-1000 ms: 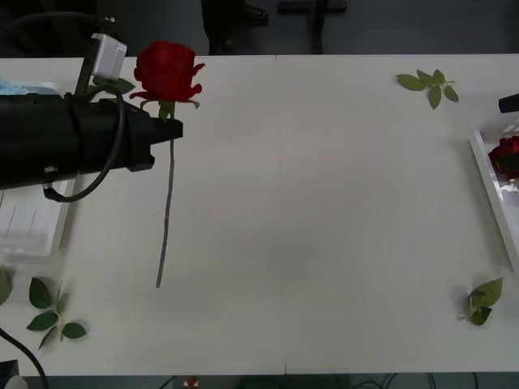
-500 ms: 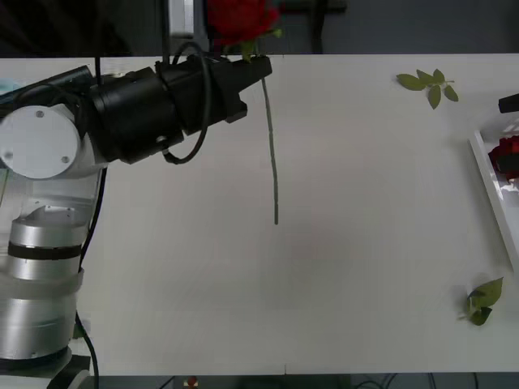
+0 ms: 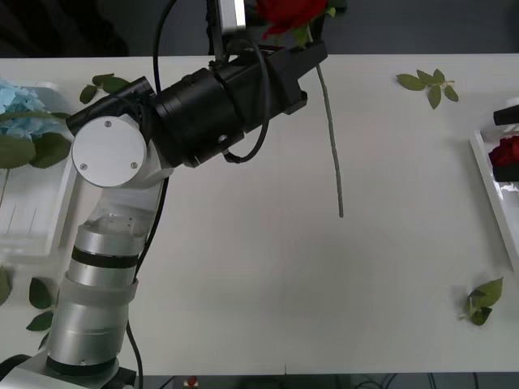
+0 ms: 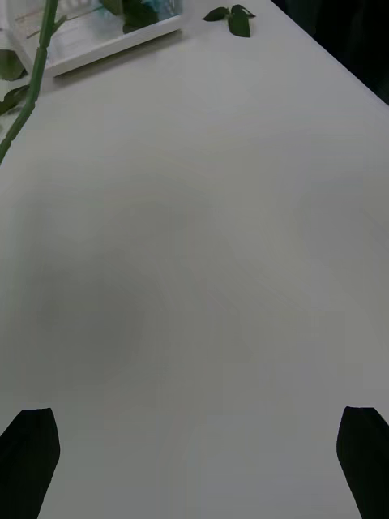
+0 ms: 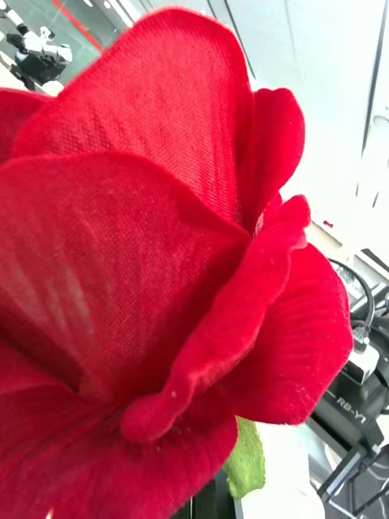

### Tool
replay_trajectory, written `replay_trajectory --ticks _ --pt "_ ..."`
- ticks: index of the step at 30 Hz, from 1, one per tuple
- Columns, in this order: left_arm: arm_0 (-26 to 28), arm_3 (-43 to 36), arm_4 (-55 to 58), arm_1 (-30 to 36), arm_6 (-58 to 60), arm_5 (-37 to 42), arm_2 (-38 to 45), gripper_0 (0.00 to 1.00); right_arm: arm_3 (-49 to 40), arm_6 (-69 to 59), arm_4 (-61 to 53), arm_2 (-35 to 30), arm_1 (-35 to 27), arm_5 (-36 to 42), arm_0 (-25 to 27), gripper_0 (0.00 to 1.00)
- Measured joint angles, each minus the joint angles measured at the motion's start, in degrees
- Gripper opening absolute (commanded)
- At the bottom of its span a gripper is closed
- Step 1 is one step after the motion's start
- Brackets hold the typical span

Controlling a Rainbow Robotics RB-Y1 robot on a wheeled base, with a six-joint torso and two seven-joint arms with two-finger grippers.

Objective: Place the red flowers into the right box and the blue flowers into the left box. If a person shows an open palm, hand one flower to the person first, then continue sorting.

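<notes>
Red rose (image 3: 288, 11) farther right, left gripper (image 3: 312, 50)

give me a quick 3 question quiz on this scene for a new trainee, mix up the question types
1. True or false: the left gripper holds a red rose above the table.
2. Which box already holds a blue flower? A) the left box B) the right box
3. Fill in: the right gripper is ____.

Key: 1 true; 2 A; 3 open
</notes>
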Motion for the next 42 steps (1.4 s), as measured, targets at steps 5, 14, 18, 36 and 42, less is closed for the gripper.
replay_trajectory --ticks 5,14,18,36,42 --pt "0.0 0.3 0.0 0.0 0.0 -0.3 -0.2 0.0 0.0 -0.1 -4.8 2.6 0.0 -0.2 0.0 1.0" --pt "0.0 0.3 0.0 0.0 0.0 -0.3 -0.2 0.0 -0.4 -17.1 -8.8 10.8 0.0 -4.1 -0.4 1.0" --pt "0.0 0.3 0.0 0.0 0.0 -0.3 -0.2 0.0 -0.4 -20.6 -10.9 15.0 0.0 -5.5 -2.4 1.0" --pt "0.0 0.3 0.0 0.0 0.0 -0.3 -0.2 0.0 -4.3 -42.6 -6.4 16.6 12.2 -5.0 -9.4 1.0" --pt "0.0 0.3 0.0 0.0 0.0 -0.3 -0.2 0.0 -4.7 -45.4 -6.3 17.9 14.7 -5.3 -9.4 1.0"
